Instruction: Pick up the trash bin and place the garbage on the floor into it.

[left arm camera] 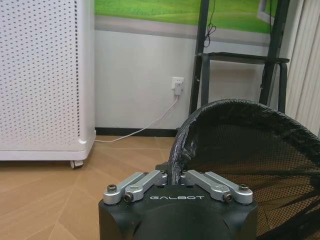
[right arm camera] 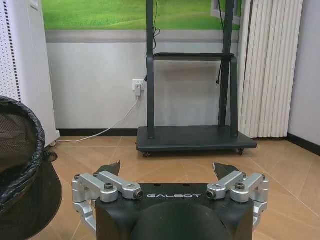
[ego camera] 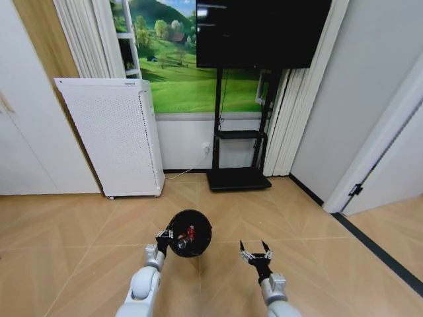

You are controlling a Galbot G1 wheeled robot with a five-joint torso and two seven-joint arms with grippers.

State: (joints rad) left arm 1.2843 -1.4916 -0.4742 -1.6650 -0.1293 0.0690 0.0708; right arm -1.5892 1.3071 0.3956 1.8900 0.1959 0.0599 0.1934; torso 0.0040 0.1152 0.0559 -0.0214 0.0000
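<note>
Left gripper (ego camera: 165, 236) pinches the black mesh trash bin (ego camera: 190, 232) by its rim above the floor (ego camera: 79, 231), red litter (ego camera: 191, 232) inside; right gripper (ego camera: 256, 255) spread wide, empty. The one-sided hold could let it tilt and spill.

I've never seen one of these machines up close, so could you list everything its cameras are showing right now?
Small black round mesh trash bin: one, black, held off the floor by its rim in the left gripper.
Red item inside the bin: one, red; too small to identify.
Tall white perforated appliance: one, white, against the wall at the left.
Black screen on a black wheeled stand: one, centre, at the back wall.
Green meadow wall picture: one, behind the stand.
White plug and cable: one, at a wall socket.
Pleated cream curtains: right of the stand.
Tan herringbone wood floor: throughout.
Left gripper: one, shut on the bin's rim.
Right gripper: one, open, empty.
</note>
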